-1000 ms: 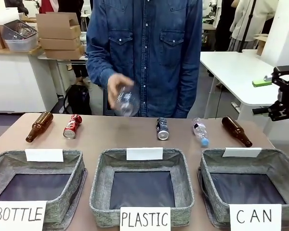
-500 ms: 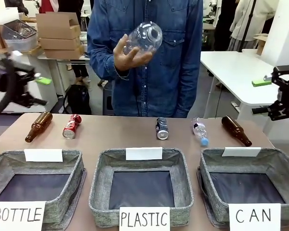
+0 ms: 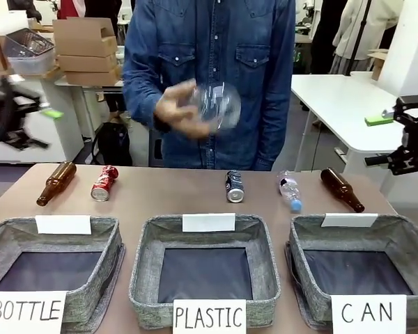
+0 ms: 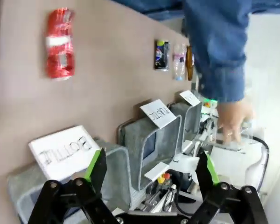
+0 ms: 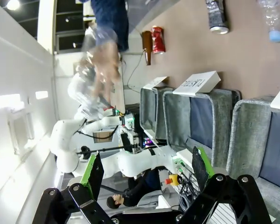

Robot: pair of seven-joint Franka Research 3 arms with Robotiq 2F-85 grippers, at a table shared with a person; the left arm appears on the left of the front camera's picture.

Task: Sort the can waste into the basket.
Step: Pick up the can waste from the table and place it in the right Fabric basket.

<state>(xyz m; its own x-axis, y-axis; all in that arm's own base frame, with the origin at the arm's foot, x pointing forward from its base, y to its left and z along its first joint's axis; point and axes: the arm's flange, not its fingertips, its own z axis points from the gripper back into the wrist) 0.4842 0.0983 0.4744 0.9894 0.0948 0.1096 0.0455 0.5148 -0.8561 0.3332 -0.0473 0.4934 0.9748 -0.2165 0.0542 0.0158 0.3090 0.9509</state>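
**While both cans lie out on the brown table**

As it stands, the red can (image 3: 104,183) lies at 10 o'clock on the tabletop (image 3: 167,198) and the dark can (image 3: 235,186) at 12. Both are outside the grey basket (image 3: 397,236) at 4 o'clock, signed "CAN". The other signs read "BOTTLE" and "PLASTIC". Cardboard boxes (image 3: 87,49) are stacked behind at 11. The left gripper (image 4: 150,165) and right gripper (image 5: 147,165) are spread wide, holding nothing.

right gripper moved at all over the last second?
No. The right gripper sits at the same spot against the white side table behind it, still up and right of the brown bottle.
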